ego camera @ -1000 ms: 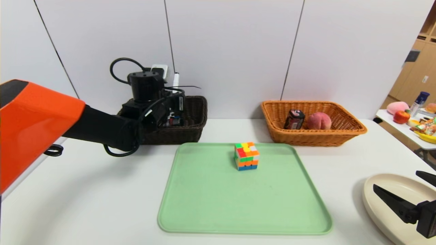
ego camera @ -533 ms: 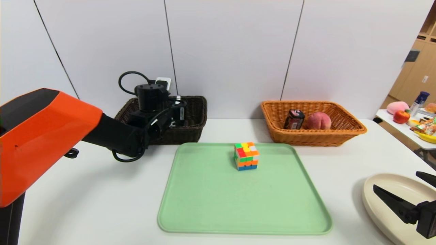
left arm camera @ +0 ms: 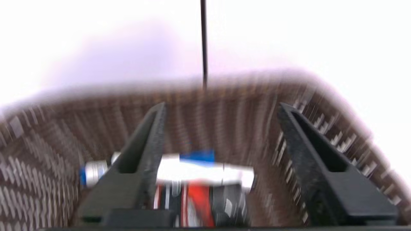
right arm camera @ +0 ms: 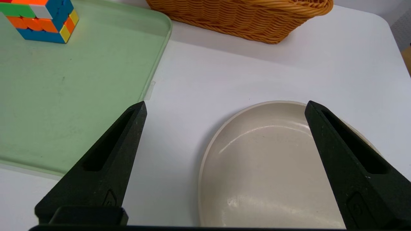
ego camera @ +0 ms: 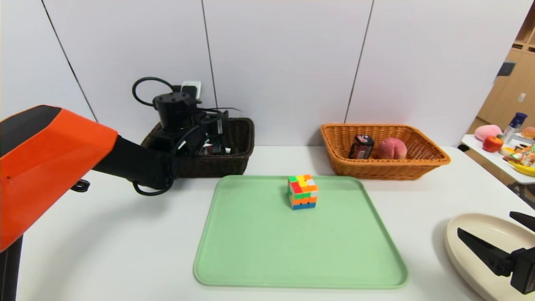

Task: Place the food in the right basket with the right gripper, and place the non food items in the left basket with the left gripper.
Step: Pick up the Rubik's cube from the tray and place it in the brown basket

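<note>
My left gripper [ego camera: 214, 127] hangs open and empty over the dark brown basket [ego camera: 236, 163]. In the left wrist view its fingers [left arm camera: 151, 141] straddle a white marker [left arm camera: 205, 171] with a blue part. The marker lies in the basket [left arm camera: 48, 128] on a black tube [left arm camera: 224, 202] with red and white print. The puzzle cube [ego camera: 302, 192] stands on the green tray [ego camera: 250, 251]. The peach [ego camera: 391, 149] and the dark pink-labelled container [ego camera: 361, 146] sit in the orange basket [ego camera: 384, 169]. My right gripper [ego camera: 493, 234] is open and empty at the front right.
A beige plate [ego camera: 464, 251] lies under my right gripper [right arm camera: 224, 106] and also shows in the right wrist view [right arm camera: 273, 160]. That view also shows the cube [right arm camera: 41, 19], the tray [right arm camera: 64, 96] and the orange basket [right arm camera: 244, 16]. A side table with toys stands at the far right.
A white marker stood upright in my left gripper a second ago; it now lies in the dark basket. The left arm dipped into the basket, then lifted a little. The right arm has not moved.
</note>
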You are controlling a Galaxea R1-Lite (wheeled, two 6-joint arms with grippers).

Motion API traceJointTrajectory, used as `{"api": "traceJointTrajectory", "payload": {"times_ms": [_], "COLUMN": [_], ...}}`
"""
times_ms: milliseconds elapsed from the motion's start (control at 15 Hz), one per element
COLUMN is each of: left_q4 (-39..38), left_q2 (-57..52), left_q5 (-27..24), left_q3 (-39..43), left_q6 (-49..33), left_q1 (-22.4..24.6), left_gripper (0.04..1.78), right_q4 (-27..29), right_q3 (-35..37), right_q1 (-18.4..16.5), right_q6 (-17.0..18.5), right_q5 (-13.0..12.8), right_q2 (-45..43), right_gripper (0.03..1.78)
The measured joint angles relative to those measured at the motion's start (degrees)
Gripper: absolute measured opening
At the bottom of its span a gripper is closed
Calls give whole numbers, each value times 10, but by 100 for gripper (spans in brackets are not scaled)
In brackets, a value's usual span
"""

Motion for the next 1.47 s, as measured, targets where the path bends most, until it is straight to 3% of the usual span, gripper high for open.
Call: {"api": "traceJointTrajectory", "payload": {"times_ms": [400, 800, 1067, 1467], "left_q4": [-19, -151, -179, -234], "left_q2": [-82, -125, -117, -51], "left_q5": [-122, -301, -346, -353], "left_q3": [51, 206, 239, 241], "left_q6": [-9, -7, -5, -5], "left_q1": [-39, -116, -157, -177], "left_gripper": [150, 161, 165, 167], "right_q4": [-2, 4, 3, 1], "right_q3": [9, 17, 18, 18], "right_q1": [0, 0, 0, 0], "right_q6": [0, -1, 0, 7], "right_q5": [0, -1, -1, 0], "right_q2": [-1, -13, -16, -17], "right_gripper": [170, 170, 170, 170]}}
